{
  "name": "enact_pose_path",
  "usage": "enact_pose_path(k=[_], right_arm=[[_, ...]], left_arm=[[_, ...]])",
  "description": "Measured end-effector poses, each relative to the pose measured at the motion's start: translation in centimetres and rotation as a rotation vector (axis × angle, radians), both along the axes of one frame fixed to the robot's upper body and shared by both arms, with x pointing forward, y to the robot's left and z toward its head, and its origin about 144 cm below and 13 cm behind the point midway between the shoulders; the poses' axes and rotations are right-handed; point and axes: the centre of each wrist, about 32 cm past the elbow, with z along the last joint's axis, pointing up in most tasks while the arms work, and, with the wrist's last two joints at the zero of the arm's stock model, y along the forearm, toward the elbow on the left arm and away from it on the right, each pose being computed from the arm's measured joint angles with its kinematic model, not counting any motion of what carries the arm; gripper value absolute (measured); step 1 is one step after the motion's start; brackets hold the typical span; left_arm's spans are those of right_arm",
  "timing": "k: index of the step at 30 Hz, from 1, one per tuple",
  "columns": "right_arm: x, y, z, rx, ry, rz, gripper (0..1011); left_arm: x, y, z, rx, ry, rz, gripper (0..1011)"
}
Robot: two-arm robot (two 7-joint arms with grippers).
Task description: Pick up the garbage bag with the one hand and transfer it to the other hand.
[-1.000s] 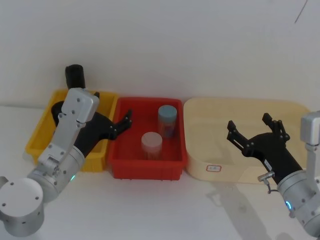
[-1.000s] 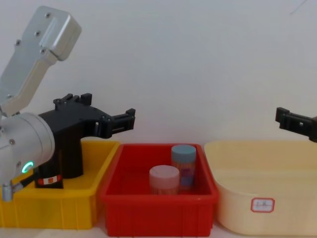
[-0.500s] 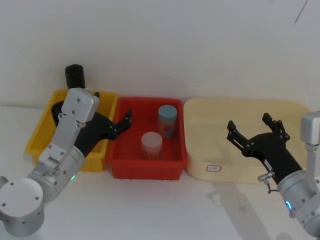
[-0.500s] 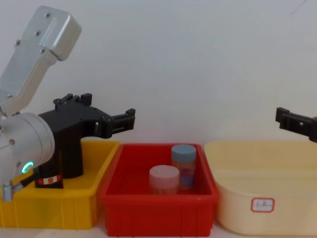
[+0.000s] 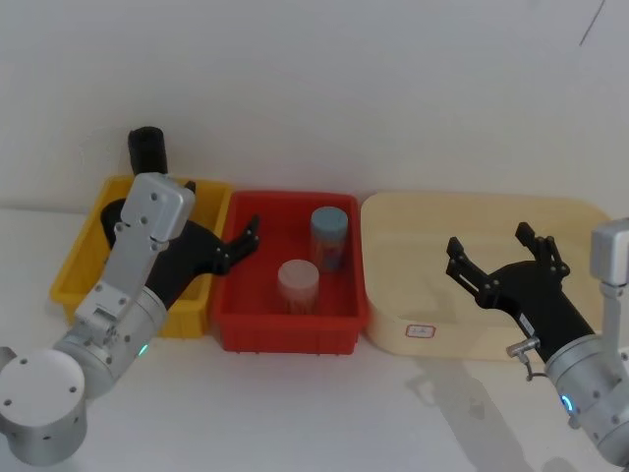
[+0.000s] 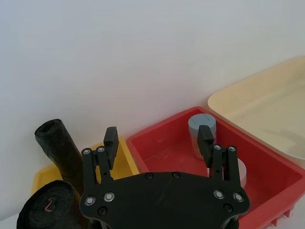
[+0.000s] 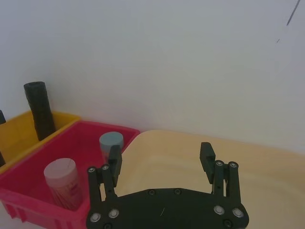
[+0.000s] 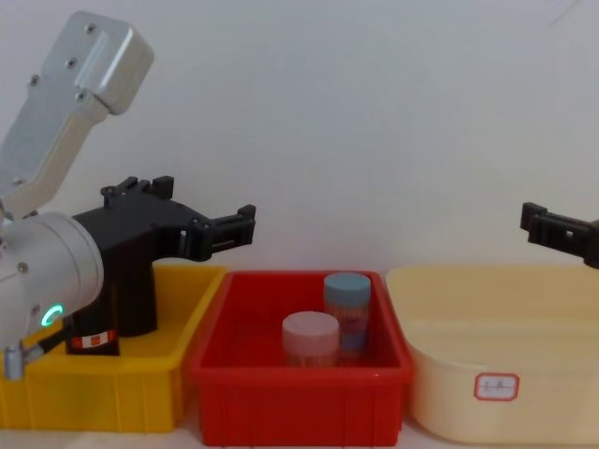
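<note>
The garbage bag (image 8: 94, 340), a black roll with a red-and-white label band near its base, stands in the yellow bin (image 8: 112, 393), mostly hidden behind my left arm. A second black roll (image 5: 149, 149) rises at the back of that bin; both rolls (image 6: 59, 148) (image 6: 45, 212) show in the left wrist view. My left gripper (image 5: 241, 244) (image 6: 158, 133), on the green-ringed arm, is open, empty, and hovers over the edge between the yellow and red bins. Over the beige tub (image 5: 570, 211), my right gripper (image 5: 488, 241) (image 7: 160, 150) is open and empty.
The red bin (image 5: 236, 334) in the middle holds a blue-lidded canister (image 5: 329, 236) and a pale pink-lidded one (image 5: 298, 285). The three containers stand side by side against a white wall. White tabletop lies in front of them.
</note>
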Motion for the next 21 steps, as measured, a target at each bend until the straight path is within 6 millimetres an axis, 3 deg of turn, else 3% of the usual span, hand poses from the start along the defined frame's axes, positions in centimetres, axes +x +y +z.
enact_pose_path(k=[21], right_arm=[[0.04, 0.01, 0.06, -0.001, 0.000, 0.000, 1001]], left_arm=[[0.09, 0.05, 0.18, 0.001, -0.003, -0.004, 1001]])
